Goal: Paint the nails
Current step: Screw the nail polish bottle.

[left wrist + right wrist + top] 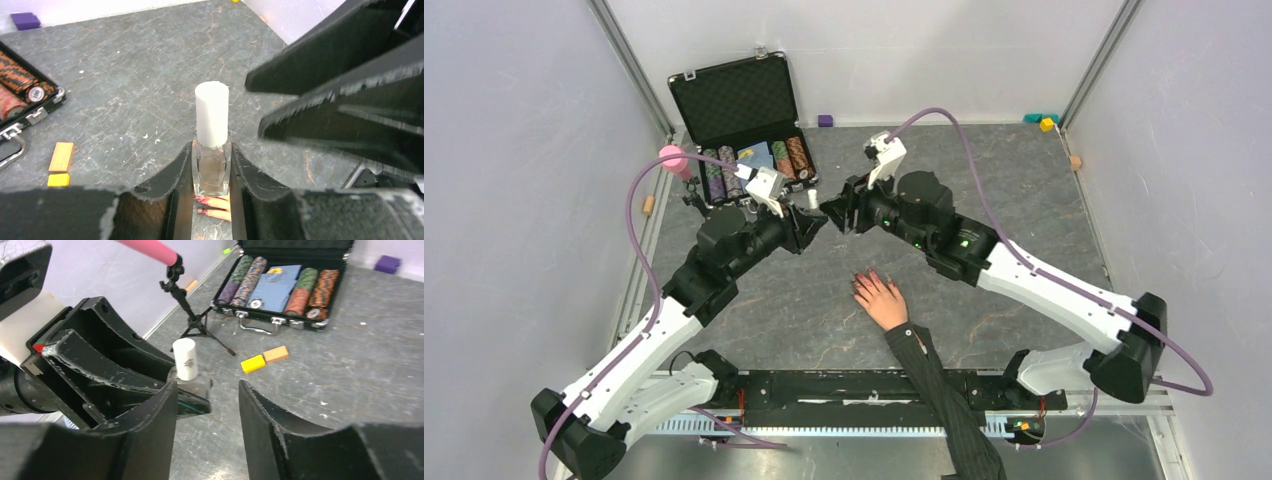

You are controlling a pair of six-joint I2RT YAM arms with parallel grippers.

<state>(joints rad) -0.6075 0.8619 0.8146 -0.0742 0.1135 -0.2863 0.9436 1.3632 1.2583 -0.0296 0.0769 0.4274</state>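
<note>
Grip on the small clear glass bottle (212, 175) is coming from your left gripper (212, 150), which is clamping it upright. Your right gripper (207, 387) is hovering with jaws apart at three o'clock from the vertical white cylindrical cap (212, 112), so it looks better placed to unscrew it. The glossy reddish-pink nails (861, 284) are lying at five o'clock from both, on the pale hand (884, 303).
</note>
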